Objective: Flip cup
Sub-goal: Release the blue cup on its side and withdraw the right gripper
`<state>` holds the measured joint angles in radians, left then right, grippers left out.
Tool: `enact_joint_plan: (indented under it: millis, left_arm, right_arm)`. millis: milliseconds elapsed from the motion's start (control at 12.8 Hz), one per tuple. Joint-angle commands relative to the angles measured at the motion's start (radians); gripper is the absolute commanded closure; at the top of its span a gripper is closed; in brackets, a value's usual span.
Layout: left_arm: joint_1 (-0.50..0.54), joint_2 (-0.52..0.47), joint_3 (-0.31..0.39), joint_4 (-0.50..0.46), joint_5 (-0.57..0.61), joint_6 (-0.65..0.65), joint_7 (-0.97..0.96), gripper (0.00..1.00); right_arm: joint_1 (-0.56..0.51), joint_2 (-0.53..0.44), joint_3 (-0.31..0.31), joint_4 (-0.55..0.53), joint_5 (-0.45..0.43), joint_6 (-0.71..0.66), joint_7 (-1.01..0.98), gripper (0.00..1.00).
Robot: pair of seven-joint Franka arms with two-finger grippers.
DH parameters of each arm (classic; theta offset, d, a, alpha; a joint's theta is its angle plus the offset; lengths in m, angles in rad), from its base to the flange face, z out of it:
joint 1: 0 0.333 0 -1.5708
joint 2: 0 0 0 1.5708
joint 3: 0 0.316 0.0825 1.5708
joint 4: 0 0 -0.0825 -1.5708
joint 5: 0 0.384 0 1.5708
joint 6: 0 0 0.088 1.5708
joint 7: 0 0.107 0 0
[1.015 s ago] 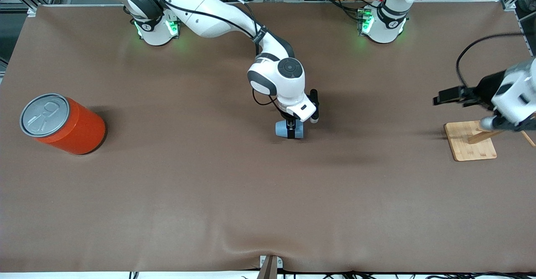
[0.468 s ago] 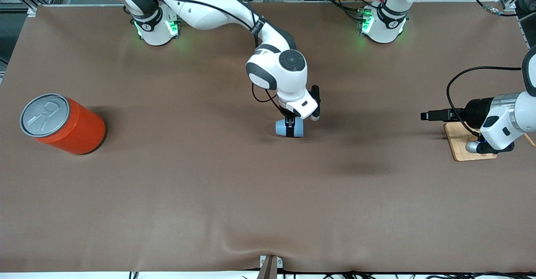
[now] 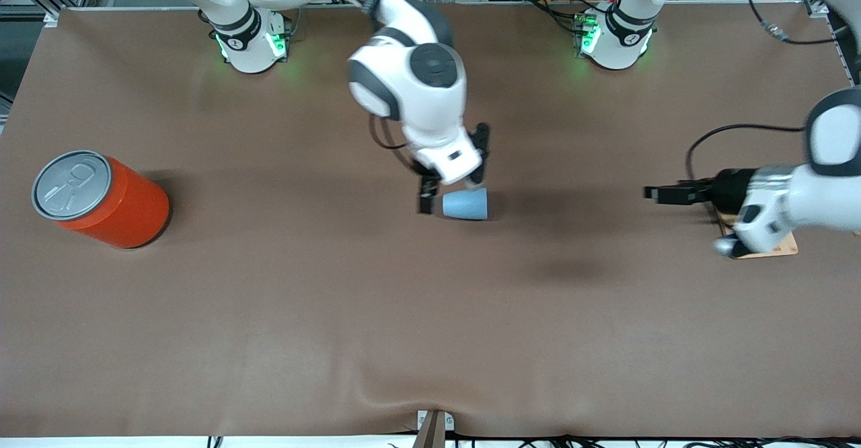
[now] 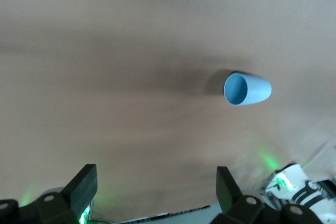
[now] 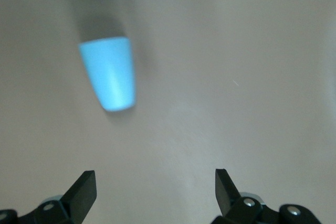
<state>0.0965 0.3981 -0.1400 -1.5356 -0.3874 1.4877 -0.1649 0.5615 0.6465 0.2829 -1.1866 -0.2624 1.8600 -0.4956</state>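
The small light-blue cup (image 3: 465, 204) lies on its side on the brown table, mid-table, its wide mouth toward the left arm's end. My right gripper (image 3: 430, 200) hangs high above the cup, open and holding nothing. In the right wrist view the cup (image 5: 108, 72) lies clear ahead of the open right gripper (image 5: 155, 182). My left gripper (image 3: 656, 194) points down at a slant toward the cup from the left arm's end, well short of it. The left wrist view looks into the darker mouth of the cup (image 4: 247, 88), past the open left gripper (image 4: 155, 177).
A big orange can (image 3: 101, 199) with a grey pull-tab lid stands at the right arm's end of the table. A small wooden peg stand is under the left arm, mostly covered by it.
My right gripper has lifted off the cup and shifted toward the right arm's end; the cup stays lying where it was. My left gripper has swung down and moved closer to the cup.
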Motion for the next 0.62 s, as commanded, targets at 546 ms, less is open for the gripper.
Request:
enact_joint_plan:
  millis: [546]
  left_arm:
    - [-0.253, 0.116, -0.018, -0.120, -0.100, 0.316, -0.019, 0.00]
  right_arm:
    - [-0.461, -0.158, 0.067, -0.013, 0.065, -0.110, 0.003, 0.00]
